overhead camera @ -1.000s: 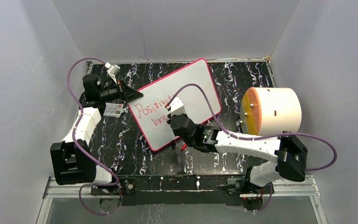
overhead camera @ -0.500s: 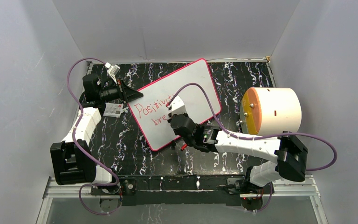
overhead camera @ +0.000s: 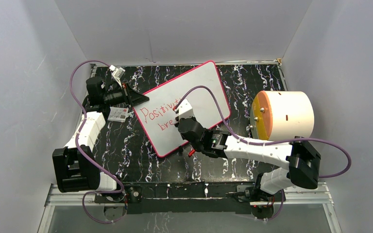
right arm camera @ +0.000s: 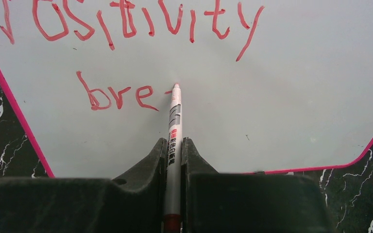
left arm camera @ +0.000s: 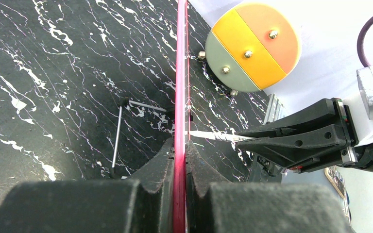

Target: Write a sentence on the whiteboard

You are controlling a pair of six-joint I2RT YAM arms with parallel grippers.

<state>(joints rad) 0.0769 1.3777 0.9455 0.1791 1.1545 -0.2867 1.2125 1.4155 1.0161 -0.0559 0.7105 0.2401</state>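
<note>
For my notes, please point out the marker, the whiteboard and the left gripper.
marker (right arm camera: pixel 175 121): right wrist view, its white barrel.
whiteboard (overhead camera: pixel 199 75): top view, bare white surface.
left gripper (left arm camera: pixel 180 154): left wrist view, between its fingertips.

Top view: overhead, from behind, covering the whole table (overhead camera: pixel 126 145). Left wrist: close, edge-on along the whiteboard (left arm camera: pixel 179 73). Right wrist: close, facing its surface. All three share it.

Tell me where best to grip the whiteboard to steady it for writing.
Take the pink frame at the left edge of the whiteboard, edge-on from the left, one jaw per face. The board is thin and flat, and that edge sits clear of the sentence and the marker in the right tool. The left tool is shut there.
</note>
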